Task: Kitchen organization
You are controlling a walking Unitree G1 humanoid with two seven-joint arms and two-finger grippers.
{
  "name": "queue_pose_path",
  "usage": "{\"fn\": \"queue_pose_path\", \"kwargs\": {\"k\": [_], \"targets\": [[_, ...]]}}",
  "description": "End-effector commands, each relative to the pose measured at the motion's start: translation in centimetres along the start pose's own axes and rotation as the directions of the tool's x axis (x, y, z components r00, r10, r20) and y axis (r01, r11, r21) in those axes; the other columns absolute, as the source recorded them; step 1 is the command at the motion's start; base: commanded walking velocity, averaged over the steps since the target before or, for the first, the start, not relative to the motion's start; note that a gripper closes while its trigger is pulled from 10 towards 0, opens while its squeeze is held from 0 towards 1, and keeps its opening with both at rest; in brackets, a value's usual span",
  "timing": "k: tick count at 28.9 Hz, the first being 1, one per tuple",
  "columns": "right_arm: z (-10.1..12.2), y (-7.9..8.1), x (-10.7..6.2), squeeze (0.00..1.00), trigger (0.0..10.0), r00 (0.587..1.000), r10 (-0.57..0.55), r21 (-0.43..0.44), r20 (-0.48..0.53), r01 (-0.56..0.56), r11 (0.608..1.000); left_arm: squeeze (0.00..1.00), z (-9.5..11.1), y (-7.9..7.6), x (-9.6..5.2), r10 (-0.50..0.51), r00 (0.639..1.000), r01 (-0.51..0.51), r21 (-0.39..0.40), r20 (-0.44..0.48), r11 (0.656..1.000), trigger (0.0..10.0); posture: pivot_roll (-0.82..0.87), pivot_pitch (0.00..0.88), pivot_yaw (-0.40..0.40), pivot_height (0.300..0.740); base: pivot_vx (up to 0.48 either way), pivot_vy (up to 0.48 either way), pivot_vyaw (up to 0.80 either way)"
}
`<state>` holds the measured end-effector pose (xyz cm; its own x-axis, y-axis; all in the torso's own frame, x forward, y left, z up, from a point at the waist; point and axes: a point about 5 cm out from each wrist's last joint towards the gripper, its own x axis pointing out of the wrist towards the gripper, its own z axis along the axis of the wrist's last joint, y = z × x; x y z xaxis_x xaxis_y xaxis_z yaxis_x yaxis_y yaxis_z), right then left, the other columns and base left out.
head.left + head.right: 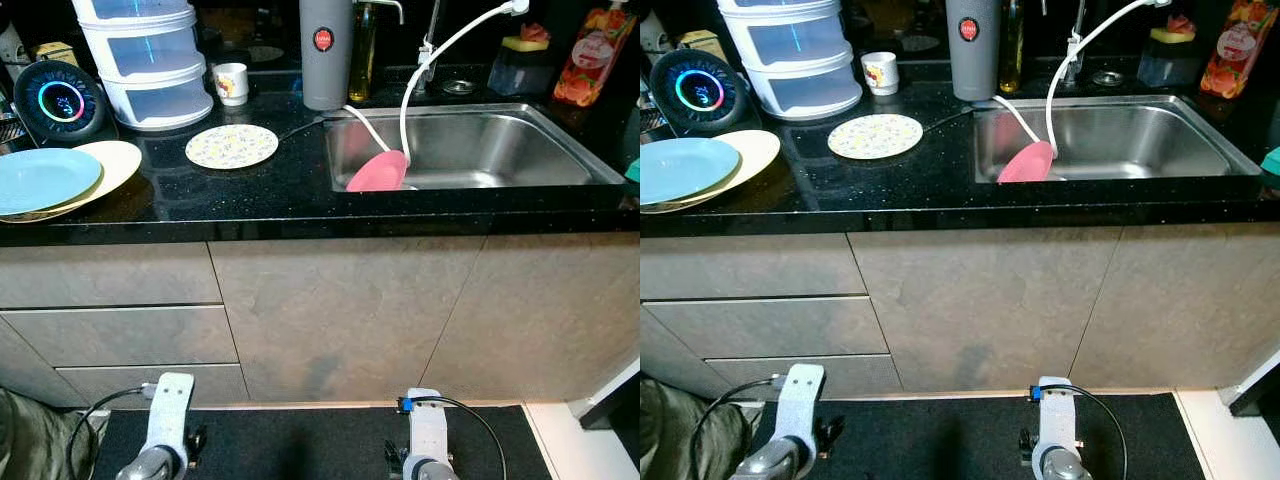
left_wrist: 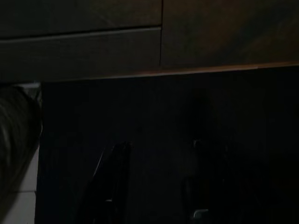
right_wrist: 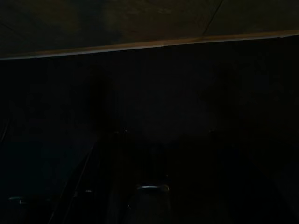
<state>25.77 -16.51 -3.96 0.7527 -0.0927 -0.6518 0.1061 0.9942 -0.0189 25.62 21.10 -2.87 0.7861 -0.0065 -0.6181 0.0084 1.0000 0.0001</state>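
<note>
Plates wait beside the sink, arms idle

Dishes crowd the black table: a floral plate lies flat just left of the sink, blue plate stacked on a cream plate further left. A pink dish leans tilted on the sink's left wall, long axis slanting upward. It could slide down if nudged. Both arms hang low; the left gripper fingers seem parted, the right too dark to tell.
</note>
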Motion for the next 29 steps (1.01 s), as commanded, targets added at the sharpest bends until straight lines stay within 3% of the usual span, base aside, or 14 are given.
{"fn": "queue_pose_path", "kwargs": {"k": [1,7,14,17,22,28,29], "targets": [[0.0,0.1,0.0,0.0,10.0,1.0,-0.003,-0.013,0.003,0.003,1.0,0.0,-0.6,0.7,-0.3,0.018,1.0,-0.019,-0.034,-0.009,0.999,10.0,0.01,0.114,0.038,0.74,0.0,0.0,0.0],[1.0,0.2,0.2,0.0,10.0,1.0,-0.001,-0.055,0.026,0.002,0.998,0.0,-0.4,0.4,-0.1,0.016,1.0,-0.016,-0.029,-0.013,0.999,10.0,0.0,0.112,0.013,0.74,0.0,0.0,0.0],[1.6,-0.3,0.3,0.0,10.0,0.999,-0.01,-0.103,0.04,0.014,0.995,0.0,-0.9,-0.9,0.1,-0.016,0.999,0.015,-0.031,-0.034,0.999,10.0,-0.02,0.11,-0.03,0.74,0.0,0.0,0.0],[1.6,-0.9,0.3,0.0,10.0,0.999,-0.005,-0.138,0.037,0.01,0.99,0.0,-1.4,-2.3,0.2,-0.049,0.998,0.046,-0.06,-0.049,0.997,10.0,-0.02,0.101,-0.056,0.74,0.0,0.0,0.0],[0.8,-1.6,0.3,0.0,10.0,0.999,-0.024,-0.052,-0.029,0.022,0.998,0.0,-2.0,-3.1,0.1,-0.06,0.996,0.057,-0.052,-0.058,0.997,10.0,-0.01,0.106,-0.036,0.74,0.0,0.0,0.0],[-0.5,-1.0,0.1,0.0,10.0,0.996,0.022,-0.137,-0.087,-0.033,0.99,0.0,-2.0,-3.7,0.1,-0.115,0.992,0.115,-0.007,-0.052,0.993,10.0,-0.02,0.102,-0.021,0.74,0.0,0.0,0.0],[-0.7,-1.1,0.0,0.0,10.0,0.996,0.019,-0.129,-0.093,-0.031,0.991,0.0,-2.3,-3.8,0.0,-0.111,0.992,0.11,-0.028,-0.058,0.994,10.0,-0.02,0.1,-0.029,0.74,0.0,0.0,0.0]]}}
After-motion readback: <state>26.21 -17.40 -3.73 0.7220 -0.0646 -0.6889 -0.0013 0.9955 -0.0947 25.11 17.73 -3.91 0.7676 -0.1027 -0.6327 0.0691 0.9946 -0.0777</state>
